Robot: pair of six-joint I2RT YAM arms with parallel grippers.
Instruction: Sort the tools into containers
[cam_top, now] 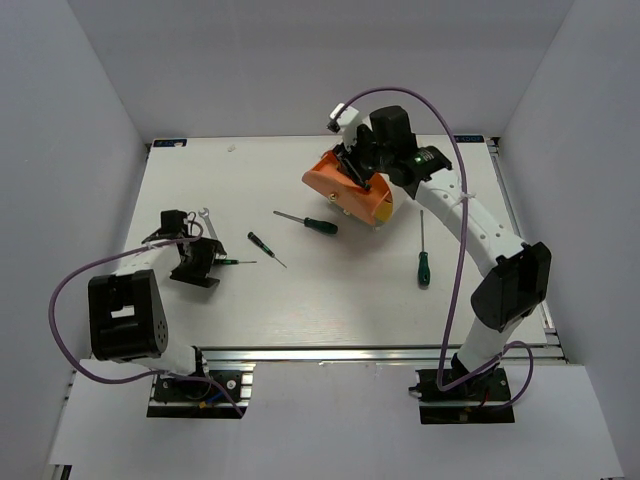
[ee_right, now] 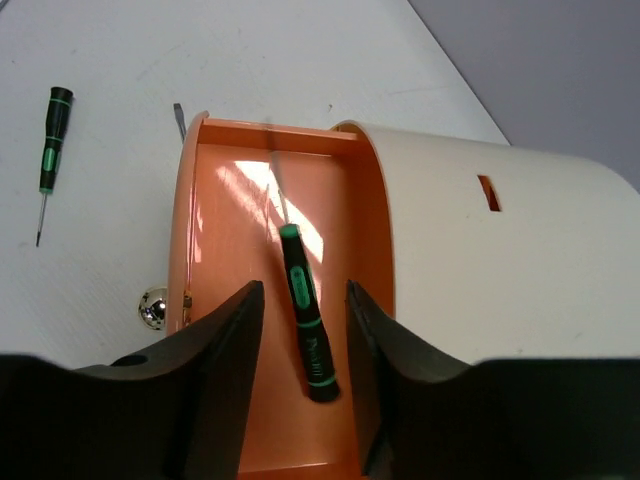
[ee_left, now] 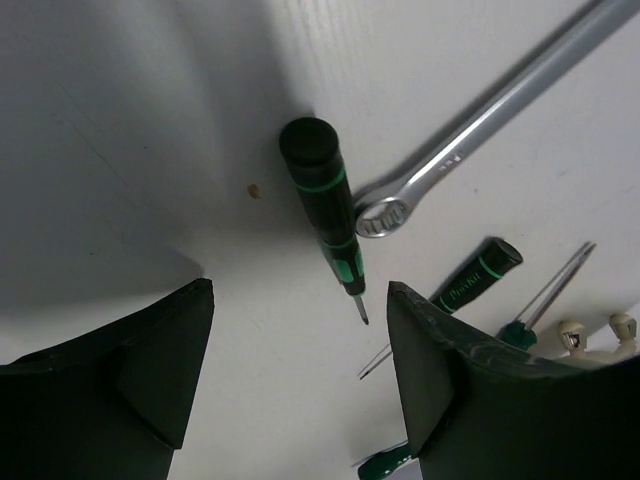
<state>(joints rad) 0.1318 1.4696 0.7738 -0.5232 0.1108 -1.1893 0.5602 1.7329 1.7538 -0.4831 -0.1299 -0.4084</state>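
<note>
The orange drawer [ee_right: 215, 240] is pulled out of the cream drum cabinet [ee_right: 490, 240]. A green-handled screwdriver [ee_right: 308, 320] lies inside it. My right gripper [ee_right: 303, 300] hovers open over the drawer, with a gap on each side of the handle; it also shows in the top view [cam_top: 362, 178]. My left gripper [ee_left: 300, 300] is open and empty just above the table at the left [cam_top: 195, 262]. A small screwdriver [ee_left: 325, 210] lies just ahead of it, beside the silver wrench [ee_left: 480, 130].
Loose screwdrivers lie on the table in the middle [cam_top: 308, 222], [cam_top: 265, 248] and at the right [cam_top: 423, 258]. The wrench [cam_top: 208, 222] lies at the left. The drawer's metal knob [ee_right: 153, 308] faces the table. White walls surround the table.
</note>
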